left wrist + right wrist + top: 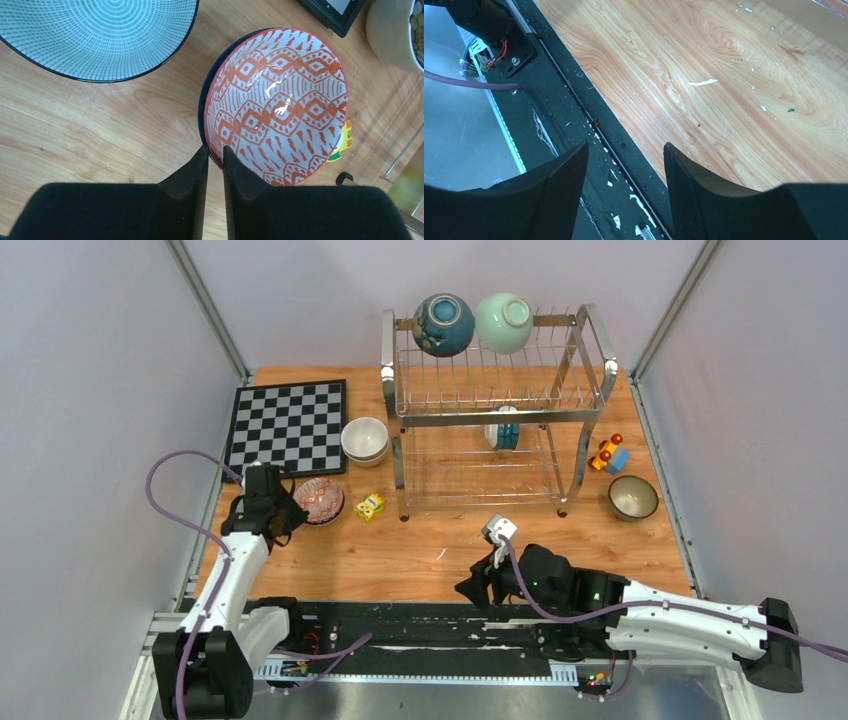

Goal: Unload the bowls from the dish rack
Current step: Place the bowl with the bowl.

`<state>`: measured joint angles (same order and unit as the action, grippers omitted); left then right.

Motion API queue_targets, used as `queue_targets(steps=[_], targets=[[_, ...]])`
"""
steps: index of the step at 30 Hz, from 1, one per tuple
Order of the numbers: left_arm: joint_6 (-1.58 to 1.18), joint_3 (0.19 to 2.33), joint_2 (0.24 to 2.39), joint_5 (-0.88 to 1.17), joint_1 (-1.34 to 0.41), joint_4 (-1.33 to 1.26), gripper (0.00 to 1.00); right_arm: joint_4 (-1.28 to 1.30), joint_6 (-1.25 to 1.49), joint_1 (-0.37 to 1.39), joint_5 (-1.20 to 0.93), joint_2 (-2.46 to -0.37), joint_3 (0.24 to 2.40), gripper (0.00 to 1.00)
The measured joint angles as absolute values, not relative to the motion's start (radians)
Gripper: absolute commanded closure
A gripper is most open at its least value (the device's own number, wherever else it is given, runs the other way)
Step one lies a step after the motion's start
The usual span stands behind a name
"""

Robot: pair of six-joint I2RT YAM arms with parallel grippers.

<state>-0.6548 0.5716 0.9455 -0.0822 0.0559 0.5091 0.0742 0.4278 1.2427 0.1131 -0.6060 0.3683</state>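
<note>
Black left gripper [215, 150] clenched on the near rim of the red-patterned bowl [280, 105], jaws almost touching with the rim pinched between them; the bowl sits upright on the wooden table [100, 135]. Left wrist view only: a dark blue edge under that bowl's 9 o'clock side, cannot tell if it is a second bowl, and a blue-lined bowl [100, 35] at 11 o'clock of the claw, hidden under the arm in the top view. Yellow block [342, 142] peeks out at the red bowl's 4 o'clock in that view. Right gripper [624, 147] released, jaws wide apart, nothing between, over the black rail [574, 100] at the table's 6 o'clock edge; right wrist view shows only wood and rail. Top view only: dish rack [490, 418] at the table's 12 o'clock, dark blue bowl [443, 324] and mint green bowl [503, 322] on their sides, side by side on the top tier; blue-patterned bowl [503, 428] on edge in the lower tier. Off the rack: cream bowls [365, 440] stacked at its 9 o'clock beside the chessboard [287, 425], dark-rimmed bowl [633, 497] at its 4 o'clock, toy car [608, 453] just beside the right leg.
</note>
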Motion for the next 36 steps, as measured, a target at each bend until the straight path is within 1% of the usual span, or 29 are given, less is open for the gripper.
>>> queue_targets(steps=[2,5,6,8,11,14,18,24,30,36], targets=[[-0.655,0.571,0.945,-0.082,0.056,0.508,0.8,0.074,0.428,1.243,0.113,-0.606,0.368,0.4],[-0.654,0.571,0.943,-0.082,0.056,0.511,0.74,0.074,0.428,1.243,0.113,-0.606,0.368,0.4],[-0.654,0.571,0.939,-0.081,0.056,0.514,0.7,0.074,0.428,1.243,0.113,-0.606,0.368,0.4],[-0.651,0.573,0.921,-0.081,0.056,0.529,0.66,0.075,0.428,1.243,0.113,-0.606,0.368,0.4],[-0.641,0.593,0.879,-0.073,0.056,0.556,0.65,0.075,0.428,1.243,0.113,-0.606,0.368,0.4],[-0.628,0.612,0.823,-0.019,0.056,0.554,0.71,0.074,0.428,1.243,0.114,-0.606,0.368,0.4],[-0.628,0.595,0.773,0.147,0.056,0.503,0.82,0.07,0.428,1.243,0.114,-0.621,0.368,0.4],[-0.628,0.563,0.786,0.262,0.054,0.466,1.0,0.062,0.428,1.243,0.112,-0.654,0.368,0.4],[-0.676,0.526,0.857,0.349,0.054,0.367,1.0,0.06,0.428,1.243,0.112,-0.66,0.368,0.4],[-0.732,0.473,0.876,0.407,0.054,0.287,1.0,0.061,0.429,1.243,0.113,-0.634,0.368,0.4]])
